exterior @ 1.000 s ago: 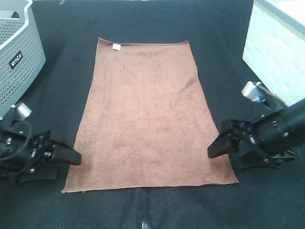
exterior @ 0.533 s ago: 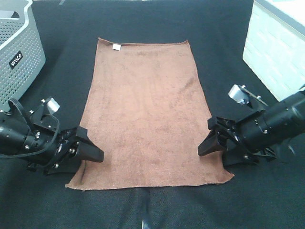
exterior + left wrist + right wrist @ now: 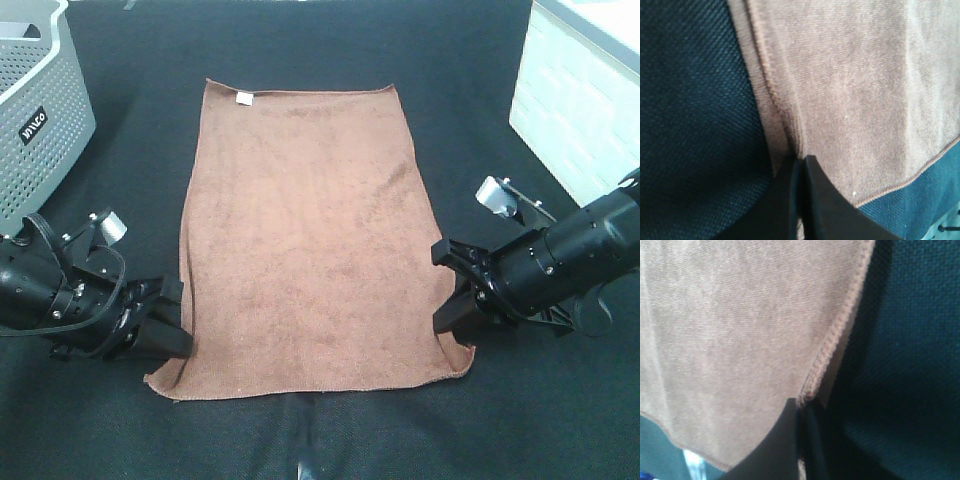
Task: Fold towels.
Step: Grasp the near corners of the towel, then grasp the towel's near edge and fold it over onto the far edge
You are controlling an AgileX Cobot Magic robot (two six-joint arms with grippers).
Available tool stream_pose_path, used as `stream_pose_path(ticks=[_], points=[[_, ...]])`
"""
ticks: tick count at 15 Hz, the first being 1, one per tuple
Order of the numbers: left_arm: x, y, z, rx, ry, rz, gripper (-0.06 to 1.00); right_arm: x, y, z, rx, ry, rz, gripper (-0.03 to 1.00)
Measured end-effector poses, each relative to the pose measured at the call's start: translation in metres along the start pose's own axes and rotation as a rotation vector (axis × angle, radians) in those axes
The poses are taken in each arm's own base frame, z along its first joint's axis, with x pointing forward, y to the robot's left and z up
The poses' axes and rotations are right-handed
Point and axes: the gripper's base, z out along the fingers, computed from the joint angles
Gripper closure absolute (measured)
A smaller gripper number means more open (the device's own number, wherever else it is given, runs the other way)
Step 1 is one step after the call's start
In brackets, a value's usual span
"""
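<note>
A brown terry towel (image 3: 310,240) lies flat on the black table, its white tag (image 3: 243,98) at the far left corner. My left gripper (image 3: 176,320) is shut on the towel's left edge near the front corner; the left wrist view shows the closed fingers (image 3: 812,200) pinching the hem of the towel (image 3: 850,100). My right gripper (image 3: 447,300) is shut on the right edge near the front corner; the right wrist view shows its fingers (image 3: 790,440) clamped on the stitched hem of the towel (image 3: 740,330). Both front corners are pulled slightly inward.
A grey perforated basket (image 3: 35,110) stands at the back left. A white box (image 3: 580,110) stands at the back right. The black table surface (image 3: 320,440) extends on all sides of the towel.
Both grippers moved inward to the towel's side edges and closed on them. The front corners have drawn in and the front edge has narrowed.
</note>
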Motion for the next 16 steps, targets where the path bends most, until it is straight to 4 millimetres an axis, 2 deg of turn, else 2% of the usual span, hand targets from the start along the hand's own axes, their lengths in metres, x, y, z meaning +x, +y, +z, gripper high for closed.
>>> stream_pose_path(ticks=[3, 6, 8, 12, 13, 16], points=[[0.001, -0.007, -0.012, -0.015, 0.014, 0.045, 0.94, 0.0, 0.011, -0.02, -0.003, -0.02, -0.009, 0.97], [0.002, -0.012, -0.023, -0.037, 0.03, 0.081, 0.94, 0.004, 0.015, -0.031, 0.018, 0.002, -0.025, 0.97], [0.012, -0.015, -0.036, -0.07, 0.055, 0.108, 0.94, 0.011, 0.016, -0.037, 0.031, 0.067, -0.061, 0.97], [0.042, -0.012, -0.05, -0.084, 0.08, 0.107, 0.94, 0.021, 0.019, -0.038, -0.004, 0.172, -0.06, 0.97], [0.048, -0.014, -0.054, -0.082, 0.072, 0.114, 0.94, 0.028, 0.018, -0.039, -0.002, 0.182, -0.055, 0.97], [0.065, -0.017, -0.068, -0.077, 0.065, 0.123, 0.94, 0.063, 0.009, -0.045, 0.029, 0.189, -0.028, 0.97]])
